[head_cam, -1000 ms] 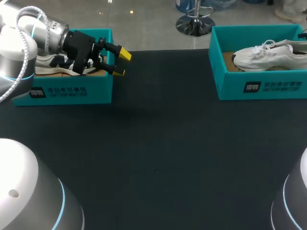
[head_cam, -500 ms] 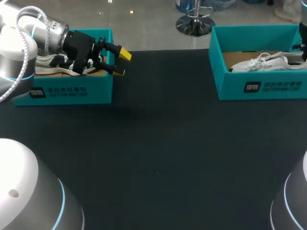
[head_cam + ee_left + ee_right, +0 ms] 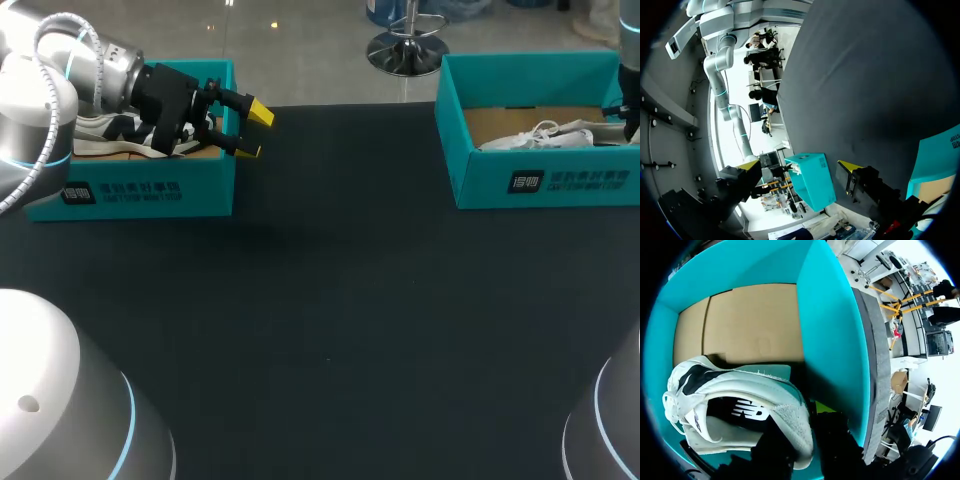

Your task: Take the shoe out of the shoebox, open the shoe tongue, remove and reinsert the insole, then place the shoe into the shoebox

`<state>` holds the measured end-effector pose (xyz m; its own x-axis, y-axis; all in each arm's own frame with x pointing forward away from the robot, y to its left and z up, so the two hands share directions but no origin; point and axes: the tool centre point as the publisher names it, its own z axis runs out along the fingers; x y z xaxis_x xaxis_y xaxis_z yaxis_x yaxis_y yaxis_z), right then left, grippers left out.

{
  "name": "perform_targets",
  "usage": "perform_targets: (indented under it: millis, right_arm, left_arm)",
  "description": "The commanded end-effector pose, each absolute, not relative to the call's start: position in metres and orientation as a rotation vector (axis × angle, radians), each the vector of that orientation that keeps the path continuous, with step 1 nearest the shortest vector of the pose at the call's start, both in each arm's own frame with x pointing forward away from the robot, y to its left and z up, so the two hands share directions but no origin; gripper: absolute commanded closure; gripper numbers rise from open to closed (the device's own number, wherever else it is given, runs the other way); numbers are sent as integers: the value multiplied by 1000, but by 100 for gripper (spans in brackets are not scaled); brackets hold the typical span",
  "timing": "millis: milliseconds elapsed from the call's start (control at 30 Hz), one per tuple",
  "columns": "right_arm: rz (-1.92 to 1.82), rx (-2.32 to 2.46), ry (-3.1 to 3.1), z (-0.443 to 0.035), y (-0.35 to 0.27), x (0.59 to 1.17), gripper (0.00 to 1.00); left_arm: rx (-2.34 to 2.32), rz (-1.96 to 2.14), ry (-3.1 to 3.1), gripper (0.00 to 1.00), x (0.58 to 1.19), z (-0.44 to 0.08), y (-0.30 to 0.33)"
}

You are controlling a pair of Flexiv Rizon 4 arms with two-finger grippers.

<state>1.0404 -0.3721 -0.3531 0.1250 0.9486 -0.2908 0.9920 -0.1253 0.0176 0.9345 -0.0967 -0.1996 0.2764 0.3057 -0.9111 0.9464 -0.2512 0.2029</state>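
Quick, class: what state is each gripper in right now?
Left gripper: open, holding nothing.
Right gripper: closed on the shoe at its heel.

Robot lab — arms [image 3: 70,75] at table [image 3: 330,300]

nothing i can properly read here. left shoebox [image 3: 40,200] and right shoebox [image 3: 480,185] each have a small white mark plus a row of tiny characters on the front wall. the shoe [image 3: 788,421] has a white logo [image 3: 748,411] on its insole [image 3: 719,412].
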Motion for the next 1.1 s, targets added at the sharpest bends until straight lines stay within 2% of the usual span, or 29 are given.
perform_targets:
  millis: [33,267,433,467,533,667,767,800,867,1100]
  right_arm:
    - [-319,2203,1919,-354,-371,1047,100]
    - [-336,2213,1905,-355,-373,1049,100]
    - [-355,2217,1909,-357,-374,1045,84]
    - [-363,2212,1912,-358,-373,1044,79]
    - [-369,2207,1913,-358,-372,1043,59]
    - [-374,2195,1906,-350,-371,1040,50]
    - [-357,2192,1891,-339,-371,1037,39]
    - [-351,2192,1881,-335,-371,1036,18]
    - [-338,2196,1877,-326,-370,1034,0]
    - [-253,2266,1858,-288,-356,1032,0]
  left_arm:
    - [1733,-987,1149,0,935,-199,-97]
    - [1733,-987,1149,0,935,-199,-97]
    - [1733,-987,1149,0,935,-199,-97]
    - [1733,-987,1149,0,935,-199,-97]
    - [1733,-987,1149,0,935,-199,-97]
    - [1733,-987,1149,0,935,-199,-97]
    - [1733,-987,1149,0,935,-199,-97]
    - [1733,-987,1149,0,935,-199,-97]
    - [1733,-987,1149,0,935,-199,-97]
    - [1733,-987,1149,0,935,-199,-97]
